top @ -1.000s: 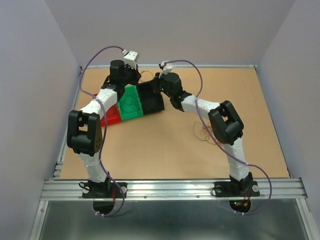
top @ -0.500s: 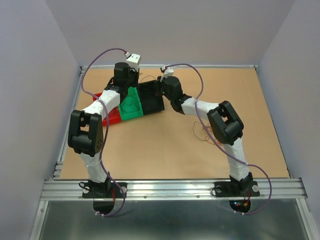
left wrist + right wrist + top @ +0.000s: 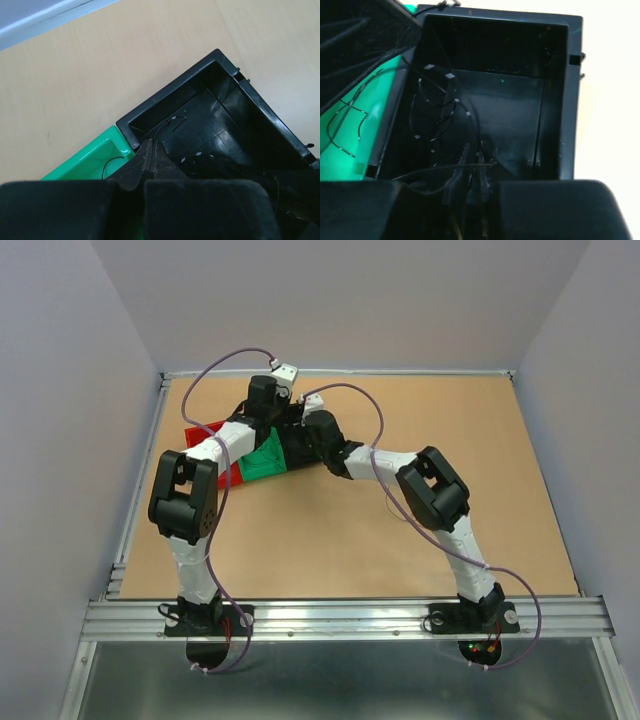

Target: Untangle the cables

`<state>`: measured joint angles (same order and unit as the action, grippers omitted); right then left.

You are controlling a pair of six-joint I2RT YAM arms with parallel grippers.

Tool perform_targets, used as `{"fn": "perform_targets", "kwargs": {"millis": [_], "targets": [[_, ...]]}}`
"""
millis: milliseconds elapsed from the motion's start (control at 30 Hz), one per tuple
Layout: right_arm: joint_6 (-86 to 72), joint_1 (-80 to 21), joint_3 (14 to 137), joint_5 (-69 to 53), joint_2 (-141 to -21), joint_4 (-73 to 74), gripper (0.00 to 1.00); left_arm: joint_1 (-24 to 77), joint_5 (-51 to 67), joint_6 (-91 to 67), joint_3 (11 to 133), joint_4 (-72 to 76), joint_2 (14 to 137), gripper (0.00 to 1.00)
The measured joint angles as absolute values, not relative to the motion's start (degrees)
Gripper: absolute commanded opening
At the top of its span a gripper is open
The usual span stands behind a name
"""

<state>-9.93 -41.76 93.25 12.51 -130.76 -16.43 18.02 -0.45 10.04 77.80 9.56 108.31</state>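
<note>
Tan table (image 3: 500,490); left gripper (image 3: 152,150) shut at black bin (image 3: 170,97) rim; right gripper (image 3: 471,167) barely parted, hold on cables (image 3: 456,101) unclear.

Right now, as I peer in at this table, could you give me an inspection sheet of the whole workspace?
Surface: tan board table, flat.
Job's things: thin wires with white tags lie in the black bin; more dark ones lie in the green bin.
Clutter: red bin beside the green one; its contents cannot be told.
Grippers: left gripper is shut above where the black and green bins meet, with a thin wire leading from its tips. Right gripper is low in the black bin, its fingers nearly together among wires; whether it grips one cannot be told.
Cables: lilac arm cables arch above both arms.
Surroundings: plain grey walls, metal rail at the near edge.
</note>
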Motion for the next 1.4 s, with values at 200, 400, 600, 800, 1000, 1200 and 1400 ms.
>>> {"fn": "perform_targets", "kwargs": {"millis": [200,400,600,800,1000,1200,1400], "targets": [[-9.9,-41.7,93.1,13.4,-130.2,-15.2,0.37,18.3,-1.2,10.3,80.2,8.3,110.2,0.00],[-10.3,-41.6,89.0,13.6,-124.0,-14.6,0.49,18.3,-1.7,10.2,83.8,7.3,112.7,0.00],[-10.9,-41.6,83.7,13.6,-117.2,-15.8,0.59,18.8,-2.5,10.2,86.0,6.5,113.8,0.00],[-11.5,-41.6,80.6,13.2,-115.2,-16.6,0.62,19.0,-3.3,10.5,86.3,6.4,114.4,0.00],[-11.8,-41.5,80.7,11.4,-115.2,-17.1,0.24,19.1,-3.3,11.1,86.3,5.9,114.7,0.00],[-12.2,-41.3,85.3,9.2,-118.2,-17.0,0.05,19.1,-3.0,11.6,84.5,5.9,114.6,0.00],[-13.6,-41.3,93.0,8.4,-125.8,-15.0,0.01,19.2,-1.3,11.5,83.7,2.2,114.5,0.00]]}}
